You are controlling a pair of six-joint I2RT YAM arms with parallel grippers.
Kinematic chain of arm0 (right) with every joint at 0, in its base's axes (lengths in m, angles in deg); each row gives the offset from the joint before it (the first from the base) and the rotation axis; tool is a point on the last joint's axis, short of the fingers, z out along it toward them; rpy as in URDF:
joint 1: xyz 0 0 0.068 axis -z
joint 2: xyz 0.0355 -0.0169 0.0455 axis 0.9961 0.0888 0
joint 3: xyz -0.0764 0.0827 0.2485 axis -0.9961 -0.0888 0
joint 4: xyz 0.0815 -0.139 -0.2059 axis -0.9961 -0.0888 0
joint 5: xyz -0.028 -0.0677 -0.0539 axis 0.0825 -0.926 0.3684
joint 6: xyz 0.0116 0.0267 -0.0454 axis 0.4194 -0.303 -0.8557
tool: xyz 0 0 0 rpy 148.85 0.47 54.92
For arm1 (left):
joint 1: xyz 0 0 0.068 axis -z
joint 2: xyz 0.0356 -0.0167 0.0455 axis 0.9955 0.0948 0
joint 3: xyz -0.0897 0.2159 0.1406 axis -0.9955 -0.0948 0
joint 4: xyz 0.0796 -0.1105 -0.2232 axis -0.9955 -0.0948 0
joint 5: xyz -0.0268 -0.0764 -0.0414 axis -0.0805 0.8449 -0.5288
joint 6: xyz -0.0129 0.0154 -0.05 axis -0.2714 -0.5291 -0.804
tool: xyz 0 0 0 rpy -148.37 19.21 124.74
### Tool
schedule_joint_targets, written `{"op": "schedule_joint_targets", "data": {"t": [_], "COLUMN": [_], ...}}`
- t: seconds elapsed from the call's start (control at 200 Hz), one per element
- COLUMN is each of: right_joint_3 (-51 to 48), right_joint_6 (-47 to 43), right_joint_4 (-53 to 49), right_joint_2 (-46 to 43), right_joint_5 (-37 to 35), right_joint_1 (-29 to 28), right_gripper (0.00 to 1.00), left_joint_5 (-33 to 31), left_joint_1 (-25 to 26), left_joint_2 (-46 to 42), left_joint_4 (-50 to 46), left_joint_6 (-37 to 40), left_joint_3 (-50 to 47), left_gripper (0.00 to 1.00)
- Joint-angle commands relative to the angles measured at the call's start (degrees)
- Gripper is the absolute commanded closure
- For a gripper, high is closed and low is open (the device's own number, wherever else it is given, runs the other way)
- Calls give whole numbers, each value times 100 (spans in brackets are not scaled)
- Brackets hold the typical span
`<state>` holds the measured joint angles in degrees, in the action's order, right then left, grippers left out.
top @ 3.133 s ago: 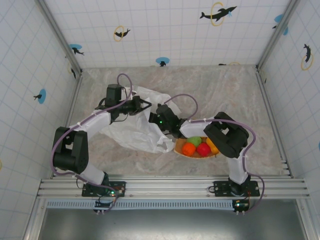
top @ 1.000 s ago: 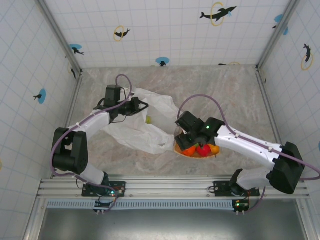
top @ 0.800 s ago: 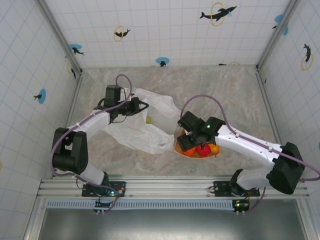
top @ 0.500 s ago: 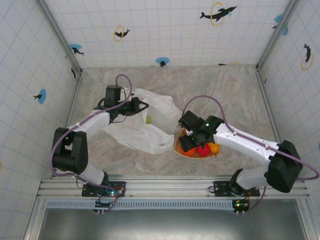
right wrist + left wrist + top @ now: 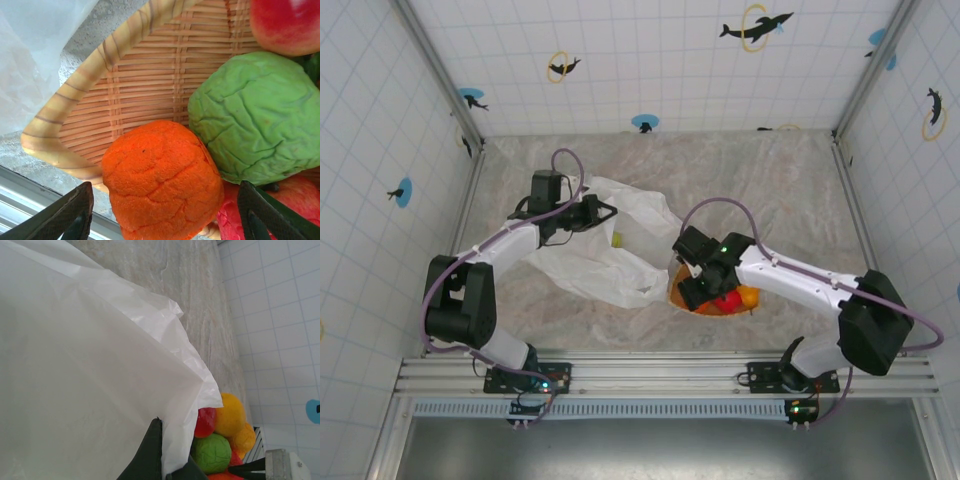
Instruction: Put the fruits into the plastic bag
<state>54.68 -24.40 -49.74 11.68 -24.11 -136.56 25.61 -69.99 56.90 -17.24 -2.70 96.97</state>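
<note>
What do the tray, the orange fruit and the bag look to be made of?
Tray: woven wicker or rattan, matte tan, with visible strands and a wrapped rim.
Orange fruit: likely moulded foam or soft plastic, going by its pebbled, wrinkled skin.
Plastic bag: thin translucent white film, creased and softly shiny.

It was a robot lab cell: grid-tiled walls (image 5: 650, 60) with dolphin stickers (image 5: 756, 27) enclosed the marbled worktop (image 5: 770, 170), aluminium rail (image 5: 660, 372) along its near edge.
</note>
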Motion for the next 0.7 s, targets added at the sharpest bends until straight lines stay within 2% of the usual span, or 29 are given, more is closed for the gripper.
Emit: {"op": "schedule_joint_targets", "data": {"t": [0.0,0.46,0.696], "right_joint_3": [-89,-224,-226], "right_joint_6": [-101,-260,-307], "right_joint_4": [22,224,161], "right_joint_2": [94,236,175], "right_joint_5": [153,277,314], "right_joint_1": [-4,24,48], "right_gripper": [25,31,41], "left_joint_5": [26,35,45], "left_joint_1": [-24,-24,-24], "left_joint_2": [-8,-2,18], "left_joint_4": [-31,-28,-15], "left_joint_6": [33,8,-18], "left_joint_3": [-40,-36,-35], "left_gripper": [100,100,100]}}
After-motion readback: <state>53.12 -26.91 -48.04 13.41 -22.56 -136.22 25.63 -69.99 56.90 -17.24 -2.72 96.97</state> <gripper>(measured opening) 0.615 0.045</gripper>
